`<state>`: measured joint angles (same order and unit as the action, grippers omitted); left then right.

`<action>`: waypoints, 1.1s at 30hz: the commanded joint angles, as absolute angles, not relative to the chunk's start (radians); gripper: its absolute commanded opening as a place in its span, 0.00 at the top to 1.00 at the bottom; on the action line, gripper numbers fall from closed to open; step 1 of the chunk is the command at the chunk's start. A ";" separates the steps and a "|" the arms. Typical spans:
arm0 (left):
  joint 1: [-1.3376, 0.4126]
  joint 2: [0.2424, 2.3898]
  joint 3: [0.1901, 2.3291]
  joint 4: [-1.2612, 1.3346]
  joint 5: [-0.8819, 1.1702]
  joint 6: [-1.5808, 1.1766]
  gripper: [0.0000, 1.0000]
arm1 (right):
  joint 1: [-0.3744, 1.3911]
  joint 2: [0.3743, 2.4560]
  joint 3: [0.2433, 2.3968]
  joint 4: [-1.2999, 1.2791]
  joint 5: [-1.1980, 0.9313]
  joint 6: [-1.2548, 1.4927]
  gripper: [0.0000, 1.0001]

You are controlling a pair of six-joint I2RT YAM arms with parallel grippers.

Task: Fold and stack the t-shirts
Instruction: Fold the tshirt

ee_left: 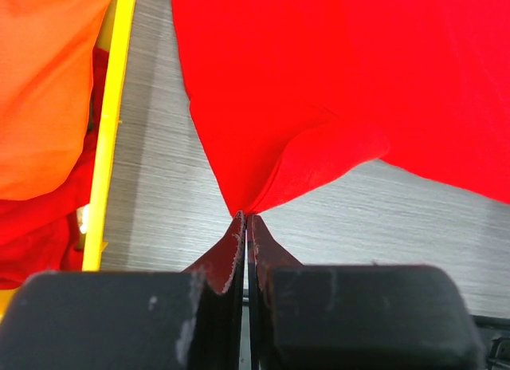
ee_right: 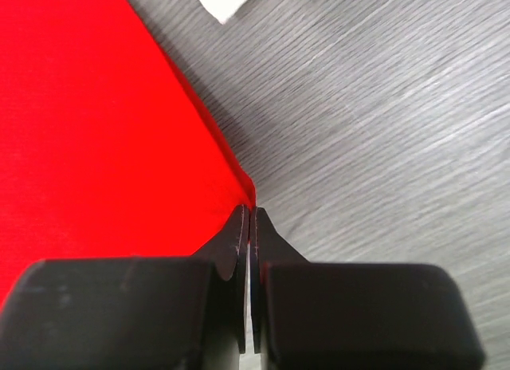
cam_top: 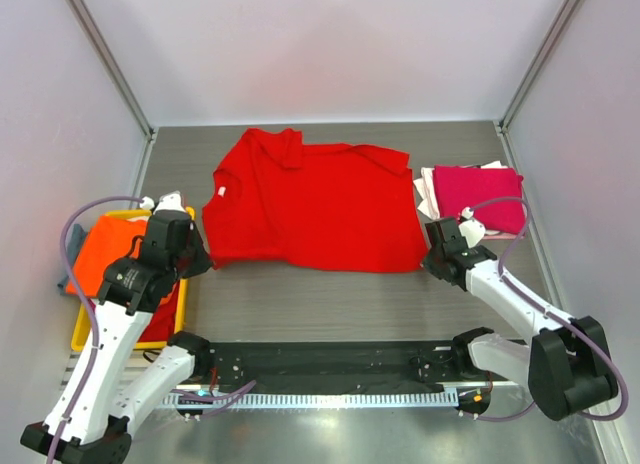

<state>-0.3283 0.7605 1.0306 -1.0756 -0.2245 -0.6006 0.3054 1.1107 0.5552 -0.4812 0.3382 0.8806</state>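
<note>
A bright red t-shirt (cam_top: 310,204) lies spread across the middle of the table, neck at the left. My left gripper (cam_top: 203,261) is shut on its near left corner (ee_left: 243,206), and the cloth rises well off the table into the jaws. At the shirt's near right corner (ee_right: 247,196) my right gripper (cam_top: 430,259) is shut on the fabric edge. A folded magenta-pink t-shirt (cam_top: 485,196) rests on a white one (cam_top: 428,189) at the right. An orange t-shirt (cam_top: 105,249) and a red one (ee_left: 32,234) lie in the crate.
A yellow plastic crate (cam_top: 85,334) stands at the left edge of the table, beside my left arm. Grey walls close in the table on both sides and at the back. A black rail (cam_top: 330,364) carries both arm bases along the near edge.
</note>
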 commanded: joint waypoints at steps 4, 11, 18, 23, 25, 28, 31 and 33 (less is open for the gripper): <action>-0.324 0.770 1.037 -1.062 -0.151 -0.568 1.00 | 0.301 1.049 0.583 -0.549 0.374 0.854 0.99; -0.324 0.876 0.962 -0.980 0.038 -0.568 1.00 | 0.295 1.034 0.584 -0.595 0.426 0.887 0.99; -0.324 0.939 0.948 -0.950 0.048 -0.568 1.00 | 0.250 1.034 0.563 -0.592 0.408 0.862 0.99; -0.324 0.943 0.953 -0.945 -0.020 -0.581 1.00 | 0.250 1.095 0.551 -0.505 0.319 0.828 0.99; -0.322 0.942 0.954 -0.930 -0.049 -0.597 1.00 | 0.250 1.159 0.566 -0.473 0.308 0.822 0.99; -0.314 0.960 0.953 -0.908 -0.070 -0.613 1.00 | 0.249 1.250 0.606 -0.428 0.287 0.812 0.99; -0.298 0.994 0.953 -0.882 -0.083 -0.630 1.00 | 0.250 1.336 0.667 -0.397 0.290 0.801 0.99; -0.282 1.014 0.956 -0.874 -0.089 -0.643 1.00 | 0.250 1.377 0.710 -0.390 0.290 0.799 0.99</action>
<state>-0.3012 0.9920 0.9409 -0.9340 -0.0551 -0.6186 0.2531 1.3304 0.6331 -0.4511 0.2932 0.8177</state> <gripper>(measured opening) 0.004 0.028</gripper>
